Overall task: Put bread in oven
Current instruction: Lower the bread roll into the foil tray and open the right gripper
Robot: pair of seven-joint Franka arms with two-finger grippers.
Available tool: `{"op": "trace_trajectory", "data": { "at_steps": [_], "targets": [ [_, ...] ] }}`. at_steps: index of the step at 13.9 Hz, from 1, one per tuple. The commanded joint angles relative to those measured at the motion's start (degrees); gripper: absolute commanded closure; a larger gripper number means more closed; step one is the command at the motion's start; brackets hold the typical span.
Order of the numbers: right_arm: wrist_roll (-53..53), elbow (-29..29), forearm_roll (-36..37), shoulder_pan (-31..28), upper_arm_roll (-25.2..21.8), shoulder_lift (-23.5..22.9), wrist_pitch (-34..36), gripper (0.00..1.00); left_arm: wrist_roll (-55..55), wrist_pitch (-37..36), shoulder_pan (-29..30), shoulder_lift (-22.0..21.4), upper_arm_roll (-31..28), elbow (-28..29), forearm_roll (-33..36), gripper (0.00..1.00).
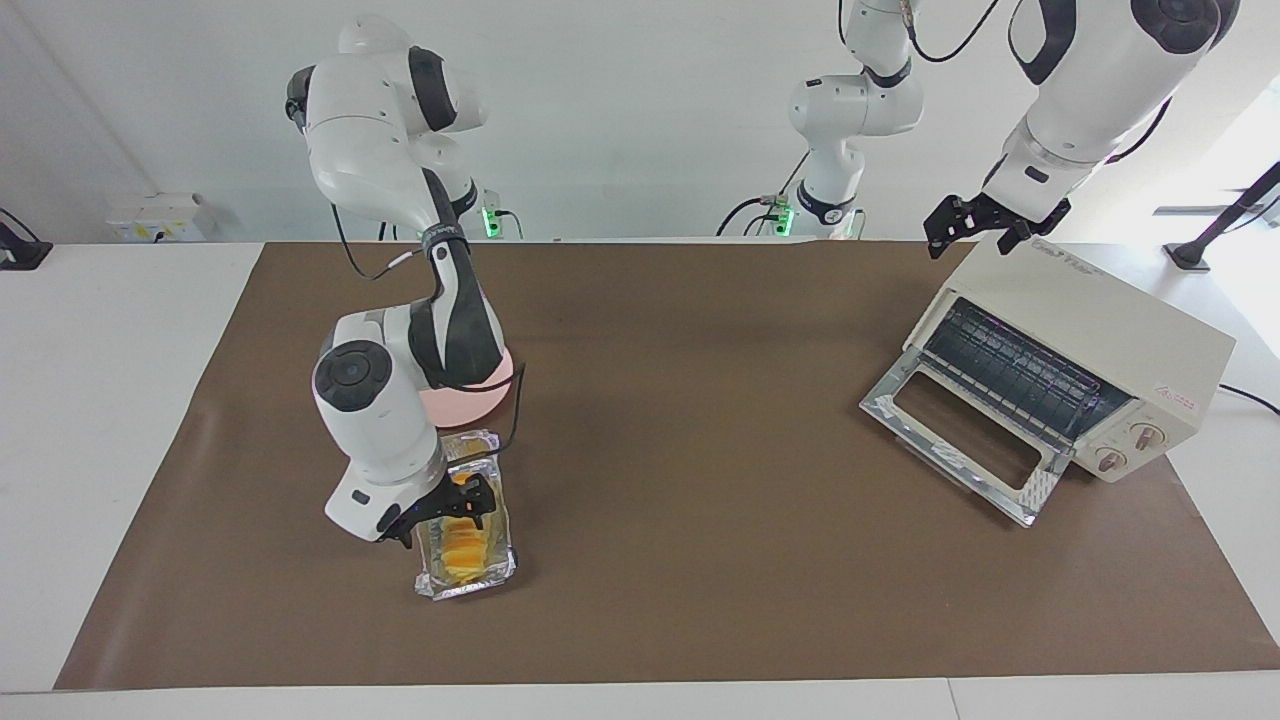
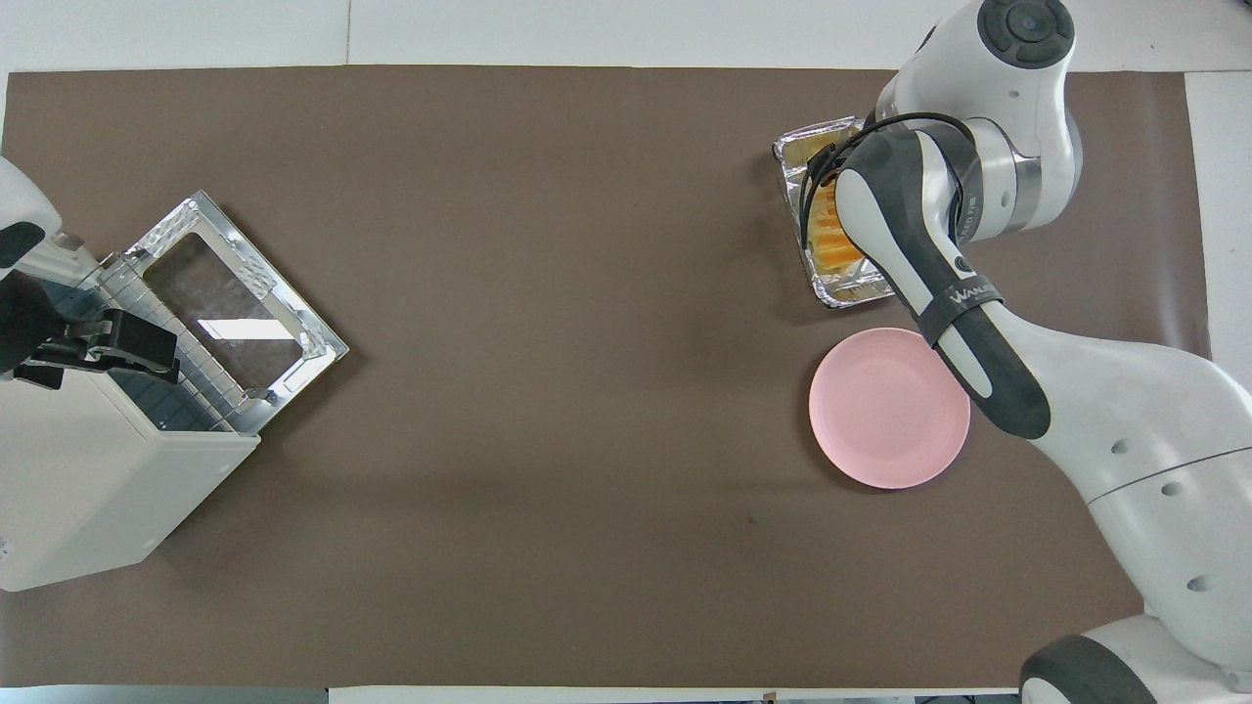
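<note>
R claw (image 1: 449, 516) hangs low over the foil tray (image 1: 470, 592), fingers apart, clamped on nothing. The bread (image 1: 462, 548) lies loose in the tray, lengthwise. In the overhead view that's approx 1 o'clock on the surface (image 1: 680, 500). The oven (image 1: 1110, 330) sits at 9 o'clock, well apart from the tray. L claw (image 1: 985, 228) waits over the oven's top, fingers apart too.

Risks, as I judge them:
- Bread not gripped now, so the task is barely begun. A pinch too near one end prob. tips the loaf or drops it mid-carry.
- The tray is thin crinkled foil, light and w/ low walls. A fingertip catching the rim could drag or lift it w/ the bread.
- The loaf looks soft and ridged into slices, so a hard squeeze may crush or split it.
- It's a long haul across to the oven. The dropped door (image 1: 890, 405) juts out in front, so a low approach could clip it.

Materials:
- Bread: yellow-orange, elongated.
- Oven: boxy, cream, w/ glass door and dark wire rack (image 1: 1010, 370).
- Pink plate (image 1: 480, 400): round, smooth, at 6 o'clock of the tray.
- Surface: matte brown.
</note>
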State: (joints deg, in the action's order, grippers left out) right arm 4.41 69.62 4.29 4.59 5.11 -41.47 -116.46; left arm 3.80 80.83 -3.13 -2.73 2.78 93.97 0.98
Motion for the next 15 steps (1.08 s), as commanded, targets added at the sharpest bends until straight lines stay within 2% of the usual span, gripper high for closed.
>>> {"op": "trace_trajectory", "data": {
  "at_steps": [1, 5, 7, 9, 10, 11, 12, 14, 15],
  "targets": [
    [4.28, 1.56, 0.90, -1.69, 0.34, 0.60, -2.70, 0.00, 0.07, -0.93, 0.67, -0.69, 0.30, 0.07, -0.72, 0.00],
    [6.05, 5.25, 3.53, -1.78, 0.17, 1.21, -5.70, 0.01, 0.07, -0.93, 0.67, -0.69, 0.30, 0.07, -0.72, 0.00],
    [8.93, 10.59, 6.07, -2.74, 0.17, 2.88, -10.34, 0.05, 0.07, -1.02, 0.67, -0.69, 0.30, 0.07, -0.72, 0.00],
    [10.44, 13.42, 6.96, -3.27, 0.17, 3.59, -13.35, 0.10, 0.07, -1.02, 0.67, -0.69, 0.30, 0.07, -0.81, 0.00],
    [10.44, 13.61, 6.96, -3.28, 0.25, 3.76, -13.36, 0.17, 0.07, -1.02, 0.67, -0.69, 0.30, 0.07, -0.72, 0.00],
    [10.44, 13.61, 6.87, -3.28, 0.25, 3.77, -13.44, 0.27, 0.07, -1.02, 0.67, -0.69, 0.21, 0.07, -0.72, 0.00],
    [10.09, 13.69, 6.61, -3.28, 0.34, 3.77, -13.27, 0.42, 0.07, -1.02, 0.67, -0.69, 0.30, 0.07, -0.72, 0.00],
    [8.61, 13.61, 4.95, -3.28, 0.43, 3.85, -13.18, 0.90, 0.07, -1.02, 0.67, -0.69, 0.30, 0.07, -0.72, 0.00],
    [7.46, 13.61, 2.59, -3.36, 0.43, 3.85, -13.27, 1.00, 0.07, -1.02, 0.67, -0.69, 0.21, 0.07, -0.72, 0.00]
  ]
}}
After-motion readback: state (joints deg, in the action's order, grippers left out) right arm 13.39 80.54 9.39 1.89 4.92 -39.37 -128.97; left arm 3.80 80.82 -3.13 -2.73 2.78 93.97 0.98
